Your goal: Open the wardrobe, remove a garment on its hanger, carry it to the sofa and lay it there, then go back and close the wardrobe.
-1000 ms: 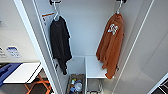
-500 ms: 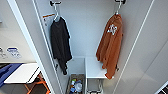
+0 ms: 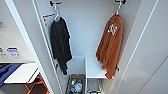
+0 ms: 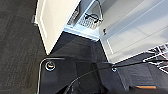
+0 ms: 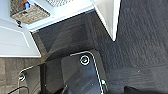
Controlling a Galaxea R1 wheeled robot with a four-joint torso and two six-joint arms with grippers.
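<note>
Stood before the tall white wardrobe (image 3: pixel 140 47), doors open, rust-orange shirt (image 3: pixel 111 46) on its slim pale hanger (image 3: pixel 116 11) inside. Best lifted hook-first, clear of the rail. Jaw state: could not be told.

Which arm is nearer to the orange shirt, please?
Likely the right: the shirt hangs on the wardrobe's right side, and the right wrist sits low by the right door; the left wrist is by the left door.

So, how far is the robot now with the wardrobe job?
Done: the wardrobe stands open, both doors swung out. In hand: nothing yet; the orange garment hangs inside on its hanger, beside a black shirt. Left: taking the garment out, carrying it to the sofa, laying it there, closing the wardrobe.
</note>
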